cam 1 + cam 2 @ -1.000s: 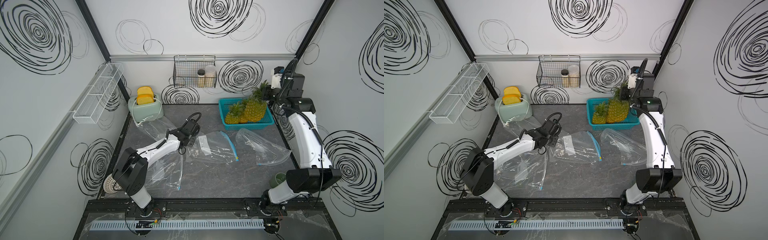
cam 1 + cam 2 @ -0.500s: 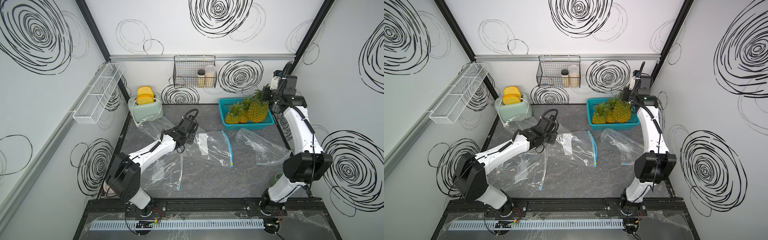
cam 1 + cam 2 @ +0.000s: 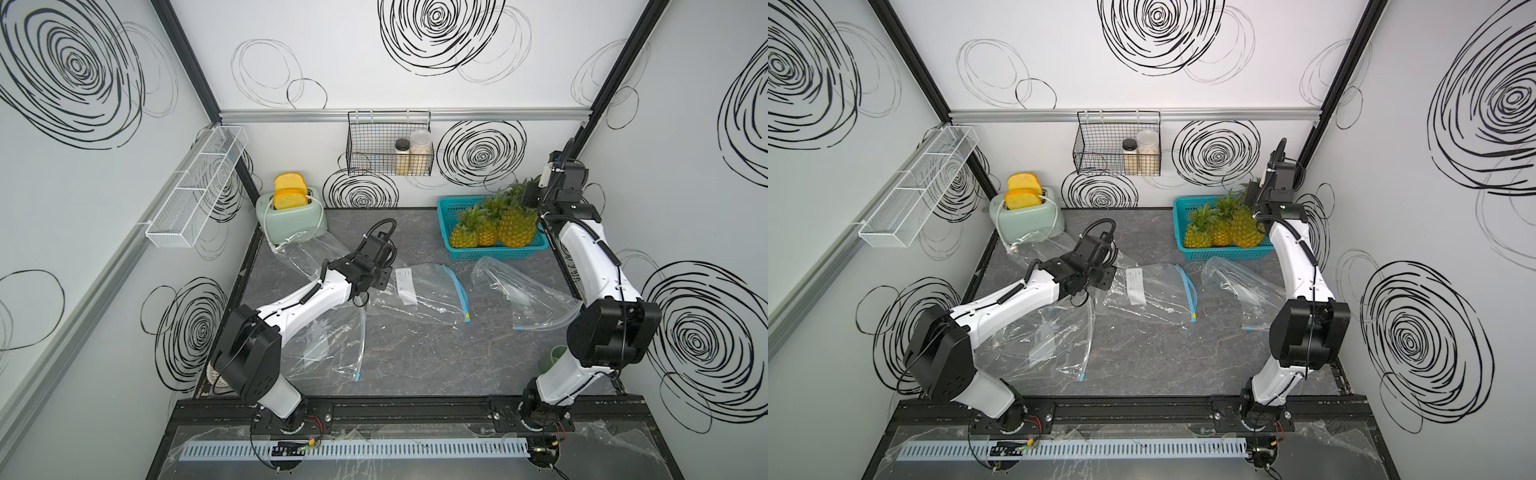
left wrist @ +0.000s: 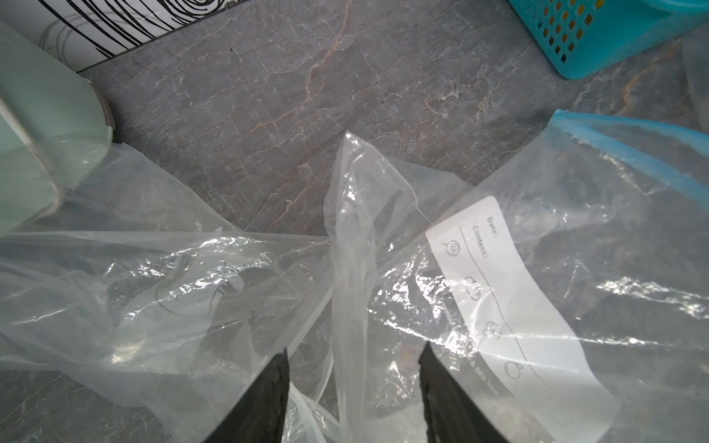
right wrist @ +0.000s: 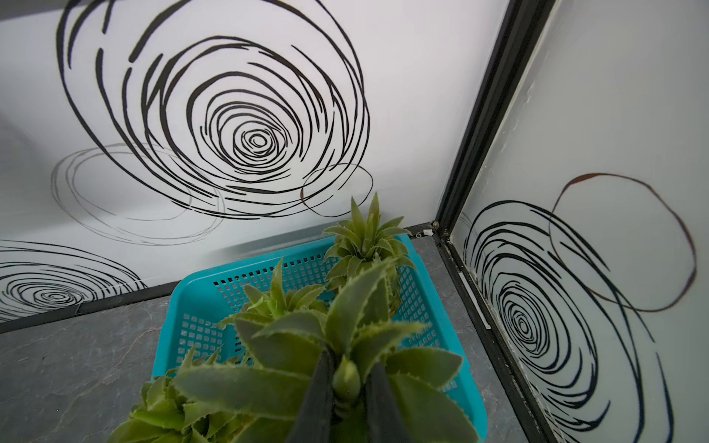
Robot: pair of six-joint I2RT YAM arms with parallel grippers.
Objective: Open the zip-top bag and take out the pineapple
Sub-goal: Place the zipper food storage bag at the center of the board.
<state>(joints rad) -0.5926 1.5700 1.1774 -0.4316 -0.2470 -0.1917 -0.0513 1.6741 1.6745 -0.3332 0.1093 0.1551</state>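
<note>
Right gripper (image 5: 351, 360) pinches the crown of an upright pineapple (image 5: 238, 383) directly below it in the basket (image 5: 199, 330); left gripper (image 4: 353, 368), jaws apart, straddles a bag (image 4: 575, 230) fold well away.

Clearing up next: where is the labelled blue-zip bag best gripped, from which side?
On the labelled bag, probably the blue zip rim, from above on the robot's right: it bows up, mouth parted, stiffer than the slack film.
</note>
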